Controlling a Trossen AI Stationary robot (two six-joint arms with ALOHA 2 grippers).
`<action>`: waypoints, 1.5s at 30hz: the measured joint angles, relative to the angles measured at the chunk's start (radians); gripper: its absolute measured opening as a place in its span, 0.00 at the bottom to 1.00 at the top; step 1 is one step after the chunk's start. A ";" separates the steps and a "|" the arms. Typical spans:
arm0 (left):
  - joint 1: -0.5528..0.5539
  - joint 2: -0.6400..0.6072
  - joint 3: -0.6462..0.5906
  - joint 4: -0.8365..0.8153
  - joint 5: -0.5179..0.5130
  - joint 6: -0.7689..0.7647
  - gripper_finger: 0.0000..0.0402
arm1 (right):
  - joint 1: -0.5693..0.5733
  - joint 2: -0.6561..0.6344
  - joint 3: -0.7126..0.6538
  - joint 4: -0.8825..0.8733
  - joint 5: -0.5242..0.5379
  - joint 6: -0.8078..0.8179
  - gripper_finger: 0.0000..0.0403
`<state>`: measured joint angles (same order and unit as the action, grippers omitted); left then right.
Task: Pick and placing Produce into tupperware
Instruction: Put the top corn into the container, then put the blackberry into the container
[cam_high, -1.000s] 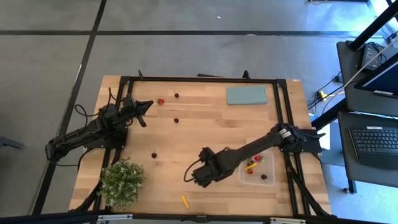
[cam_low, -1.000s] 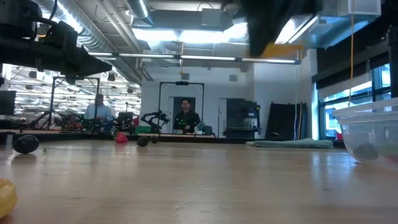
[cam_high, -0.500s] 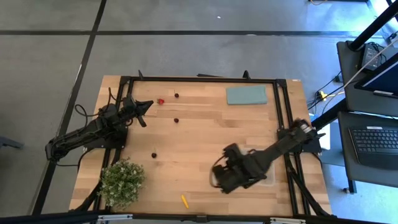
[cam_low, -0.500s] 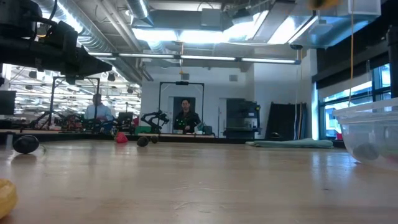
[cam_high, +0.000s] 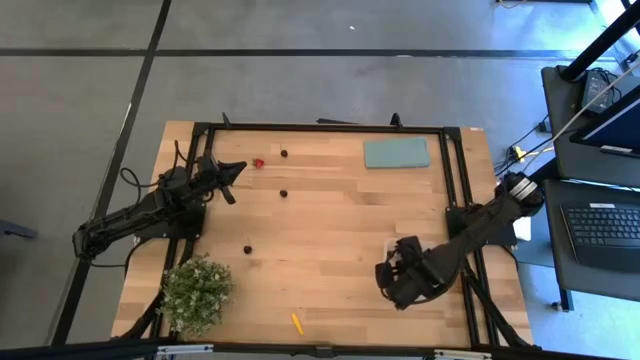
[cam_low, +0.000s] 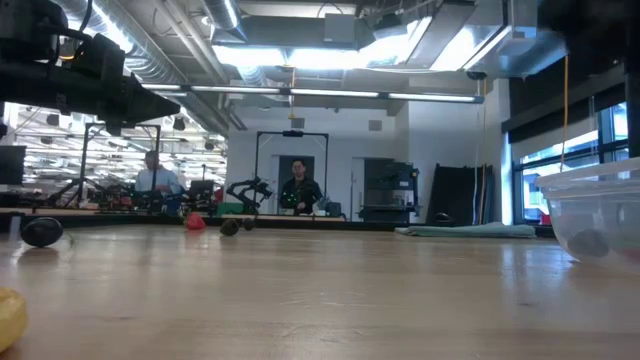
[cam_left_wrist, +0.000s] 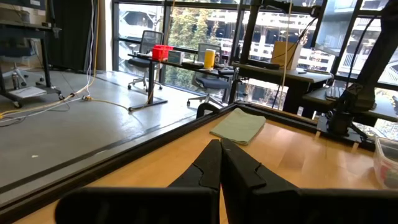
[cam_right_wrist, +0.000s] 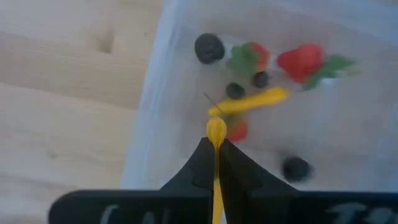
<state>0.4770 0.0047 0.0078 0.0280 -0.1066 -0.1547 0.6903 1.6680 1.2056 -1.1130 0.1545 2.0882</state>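
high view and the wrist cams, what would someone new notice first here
The right gripper hangs over the clear tupperware at the table's right front, shut on a thin orange-yellow stick, with red berries, dark round pieces and another yellow stick already inside. Across the table the left gripper waits shut near a loose red berry, and a bushy green plant fills the left front corner.

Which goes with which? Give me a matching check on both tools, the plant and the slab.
1 right tool; 2 left tool; 3 potted plant; 4 teal slab.
A shut, empty, near the red berry.
B table's lower-left corner, high view.
C shut on a yellow stick above the tupperware.
D table's upper right, high view.
Pairs: 1-C, 2-A, 3-B, 4-D.
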 joint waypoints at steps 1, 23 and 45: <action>0.000 0.000 0.000 0.000 0.000 0.000 0.00 | -0.001 0.000 -0.040 0.041 -0.002 0.000 0.03; 0.000 0.000 0.000 0.000 0.000 -0.001 0.00 | -0.001 -0.006 -0.200 0.155 -0.052 0.024 0.38; 0.000 0.000 0.000 0.000 0.000 0.000 0.00 | -0.105 -0.133 0.119 0.272 0.227 -0.506 0.71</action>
<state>0.4770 0.0044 0.0082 0.0280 -0.1066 -0.1551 0.5854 1.5349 1.3245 -0.8408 0.3817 1.5822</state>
